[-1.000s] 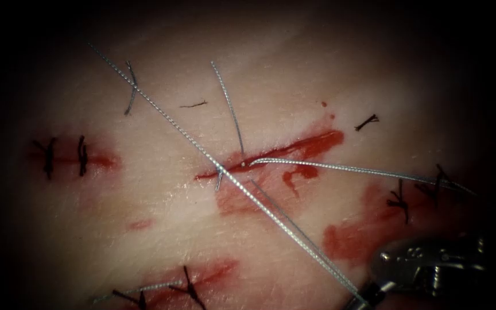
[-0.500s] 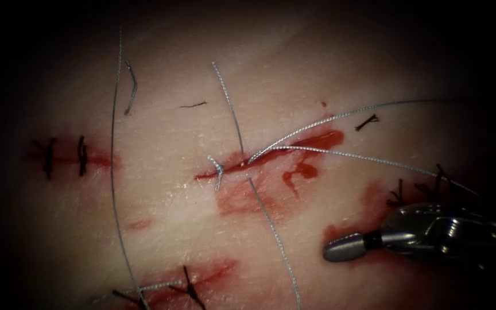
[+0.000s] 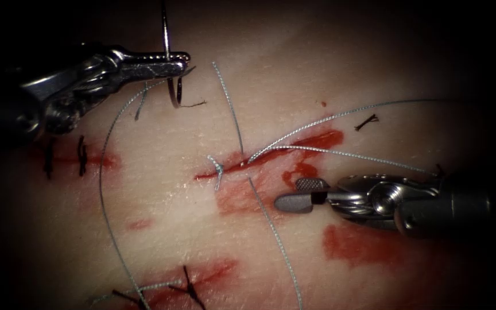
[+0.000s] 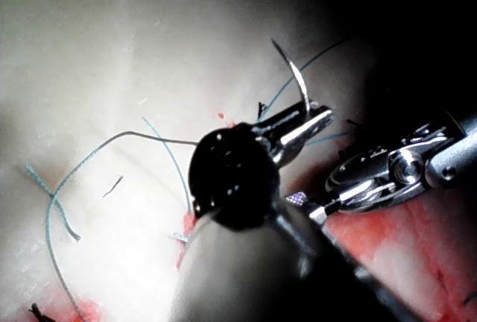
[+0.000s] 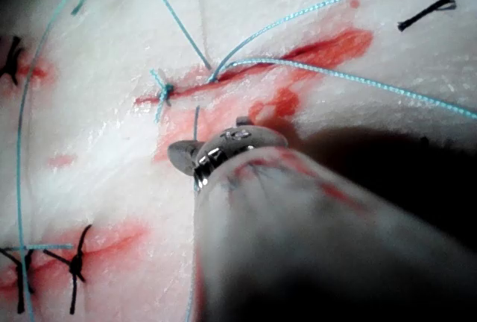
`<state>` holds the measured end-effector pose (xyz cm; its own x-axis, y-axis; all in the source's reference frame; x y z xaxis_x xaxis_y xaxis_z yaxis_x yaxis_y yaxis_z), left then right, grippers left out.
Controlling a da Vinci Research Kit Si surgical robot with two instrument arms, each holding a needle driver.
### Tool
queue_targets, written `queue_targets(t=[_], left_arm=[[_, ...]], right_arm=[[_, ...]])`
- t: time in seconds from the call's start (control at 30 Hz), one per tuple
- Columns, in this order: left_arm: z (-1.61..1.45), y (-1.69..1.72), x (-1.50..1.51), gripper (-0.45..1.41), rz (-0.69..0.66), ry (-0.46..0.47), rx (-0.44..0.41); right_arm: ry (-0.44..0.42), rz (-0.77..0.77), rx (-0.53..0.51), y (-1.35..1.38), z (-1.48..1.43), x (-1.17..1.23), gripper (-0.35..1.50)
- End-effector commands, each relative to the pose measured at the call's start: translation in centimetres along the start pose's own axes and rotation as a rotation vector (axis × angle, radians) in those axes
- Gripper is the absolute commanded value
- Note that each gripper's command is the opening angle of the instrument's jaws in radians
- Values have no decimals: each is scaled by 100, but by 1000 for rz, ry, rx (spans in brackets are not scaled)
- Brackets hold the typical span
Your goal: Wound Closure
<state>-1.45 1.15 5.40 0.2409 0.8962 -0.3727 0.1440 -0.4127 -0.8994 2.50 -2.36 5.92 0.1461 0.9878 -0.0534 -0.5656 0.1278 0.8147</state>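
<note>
L pincer (image 3: 174, 62) sits far-left of the cut (image 3: 271, 152), clamped on the needle (image 3: 169, 63) about mid-curve, so both ends stick out either side of the jaws: one end runs up out of sight, the other hooks down toward the tissue (image 3: 162, 229) w/o entering it. Needle is clear of the tissue, held up off it, prob. to keep the point free. Thread (image 3: 103, 189) trails from the needle in a long slack arc down the left side toward the near edge. R pincer (image 3: 294, 194) lies just right of and nearer than the cut, over red fluid (image 3: 357, 241), jaws parted a little, holding nothing; it looks placed to reach the strands there. Two more strands leave the cut's mid part and run off right. A knot (image 3: 218, 168) sits at the cut's left end w/ short tails. Older dark stitches (image 3: 64, 155) lie well left, others near edge.
</note>
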Motion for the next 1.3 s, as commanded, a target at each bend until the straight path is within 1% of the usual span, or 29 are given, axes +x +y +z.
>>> queue_targets(t=[0.03, 0.2, 0.23, 0.27, 0.37, 0.47, 0.5, 0.53, 0.57, 0.63, 0.7, 0.73, 0.83, 0.9, 1.0, 1.17, 1.2, 1.23, 1.3], left_arm=[[2, -6, -3, -45, 0, -12, 14], [2, -8, -4, -45, 2, -9, 19], [2, -8, -5, -45, 2, -8, 20], [2, -9, -5, -45, 3, -11, 22], [2, -8, -6, -45, -3, -10, 22], [4, -4, -7, -45, -3, -9, 25], [5, -3, -7, -45, -3, -8, 25], [6, -3, -7, -45, -3, -8, 26], [6, -2, -7, -45, -3, -10, 28], [6, -2, -8, -45, -9, -10, 28], [6, -1, -8, -45, -15, -15, 31], [6, -1, -8, -45, -16, -22, 36], [6, 0, -8, -45, -16, -30, 40], [5, 0, -8, -45, -34, -30, 40], [3, 0, -7, -45, -41, -37, 45], [-1, -3, -5, -45, -53, -40, 57], [-2, -3, -5, -45, -59, -39, 59], [-2, -4, -5, -45, -59, -41, 61], [-2, -4, -6, -45, -58, -40, 63]], right_arm=[[-12, 26, 55, -11, 18, -4, 108], [-18, 42, 61, -13, 33, -18, 106], [-22, 40, 62, -12, 36, -20, 100], [-38, 33, 67, -8, 41, -24, 78], [-38, 23, 68, -3, 51, -28, 68], [-35, 24, 59, 5, 56, -25, 58], [-36, 24, 57, 6, 56, -25, 29], [-38, 23, 55, 7, 54, -25, -9], [-46, 21, 42, 8, 52, -25, -35], [-60, 18, 21, 8, 45, -26, -35], [-69, 18, 9, 9, 32, -26, -35], [-74, 22, -1, 10, 17, -23, -35], [-104, 45, -50, 20, -14, -22, -35], [-130, 44, -66, 34, -38, -25, -35], [-184, 54, -133, 64, -86, -32, -35], [-357, -2, -292, 112, -178, -48, -35], [-402, 7, -316, 125, -204, -54, -35], [-427, 25, -325, 131, -219, -58, -35], [-468, 64, -345, 140, -241, -66, -35]])
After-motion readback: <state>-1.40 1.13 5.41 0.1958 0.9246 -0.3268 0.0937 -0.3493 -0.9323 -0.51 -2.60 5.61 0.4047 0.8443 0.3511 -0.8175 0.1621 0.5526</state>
